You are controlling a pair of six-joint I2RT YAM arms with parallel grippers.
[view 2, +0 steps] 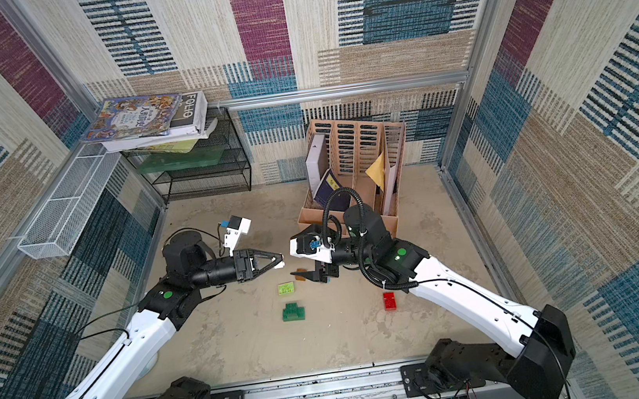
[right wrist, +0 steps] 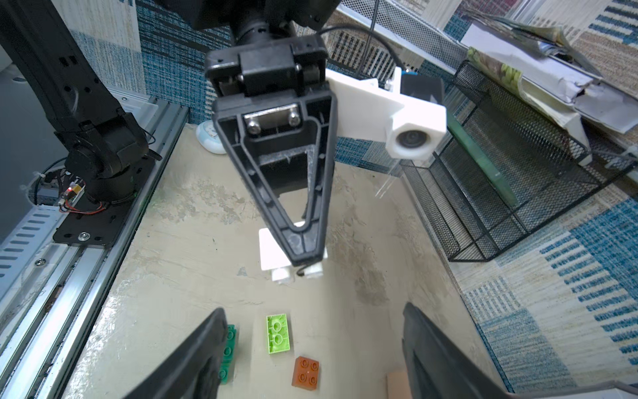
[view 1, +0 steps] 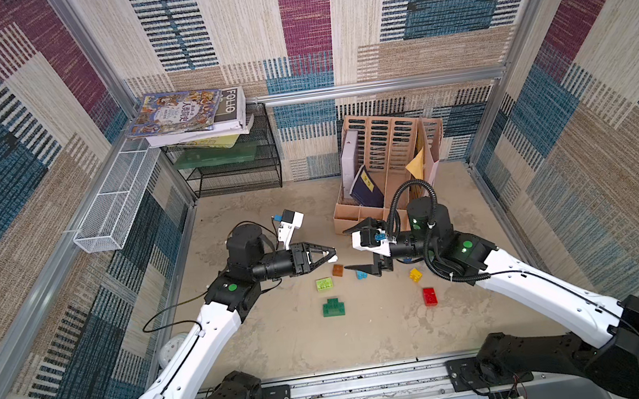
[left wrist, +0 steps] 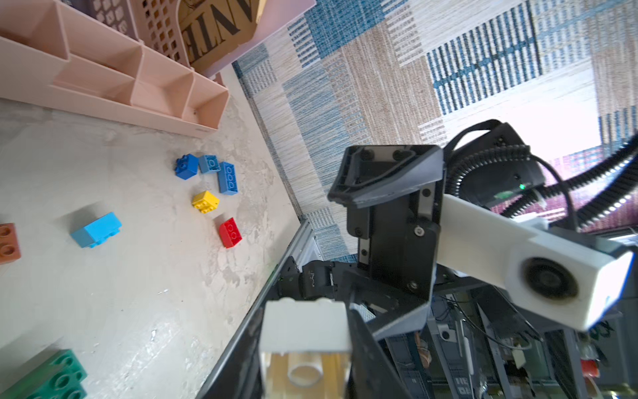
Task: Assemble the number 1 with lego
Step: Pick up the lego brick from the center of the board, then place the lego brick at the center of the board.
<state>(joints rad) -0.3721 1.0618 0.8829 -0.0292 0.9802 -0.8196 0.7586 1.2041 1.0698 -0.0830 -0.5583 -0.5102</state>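
Lego job: the number 1 looks only just started. I think the step now is bringing the cream brick over to be added, maybe by passing it from claw to claw.
Next move: my guess is that the wide claw has to close on the free end of the cream brick. Then the brick must go straight down, studs lined up.
Left claw (view 1: 334, 253): pinched tight on the cream brick, up in the air, farther back than the dark green piece.
Right claw (right wrist: 314, 309): spread wide, holding nothing, facing the left claw, also farther back than the dark green piece.
Dark green piece (view 1: 333, 307): flat on the table (view 1: 366, 338), with nothing touching it. It looks like the foot of the 1.
Lime brick (view 1: 324, 284): just behind the dark green piece.
Cream brick (right wrist: 271, 250): near the right claw's open jaws, not yet between them.
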